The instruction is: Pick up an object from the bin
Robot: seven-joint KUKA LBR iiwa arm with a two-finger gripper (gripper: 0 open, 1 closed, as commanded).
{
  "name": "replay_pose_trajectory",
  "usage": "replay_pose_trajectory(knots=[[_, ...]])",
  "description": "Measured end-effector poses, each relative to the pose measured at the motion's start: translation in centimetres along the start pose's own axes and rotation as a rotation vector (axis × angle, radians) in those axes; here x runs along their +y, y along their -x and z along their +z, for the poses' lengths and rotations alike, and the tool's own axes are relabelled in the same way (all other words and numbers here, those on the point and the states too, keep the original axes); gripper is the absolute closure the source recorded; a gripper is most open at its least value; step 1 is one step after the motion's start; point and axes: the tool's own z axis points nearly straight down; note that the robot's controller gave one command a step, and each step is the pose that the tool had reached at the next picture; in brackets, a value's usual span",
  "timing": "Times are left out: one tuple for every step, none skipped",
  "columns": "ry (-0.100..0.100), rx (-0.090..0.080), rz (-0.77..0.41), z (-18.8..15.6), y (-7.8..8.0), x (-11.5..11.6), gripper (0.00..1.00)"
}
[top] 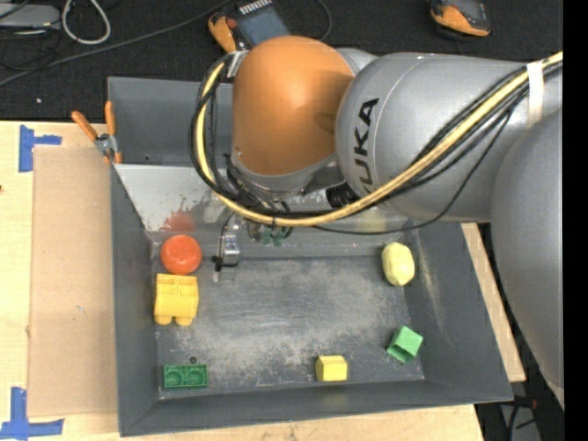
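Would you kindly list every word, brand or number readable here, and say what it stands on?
"UKA", sideways on the silver arm; its first letter is hidden.
Label on the orange-black device above the bin: too small to read.
On the toys in the bin: no text legible.

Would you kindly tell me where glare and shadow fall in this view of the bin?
Camera view: a highlight sits on the orange wrist cover; the bin's back-left wall shines pale; the arm shades the floor beneath it, near the gripper; the green brick lies evenly lit.
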Motion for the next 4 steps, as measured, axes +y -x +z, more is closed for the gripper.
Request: replay_pose_trajectory(knots=[[0.0, 0.0, -0.224, 5.8, -1.1, 1.3, 0.0], [0.002, -0.001, -0.391, 7.9, -3.3, 4.2, 0.0], [-0.002, 0.002, 0.034, 12.7, -2.0, 3.6, 0.0], [0.0, -0.002, -0.266, 14.9, -0.4, 4.0, 0.0]])
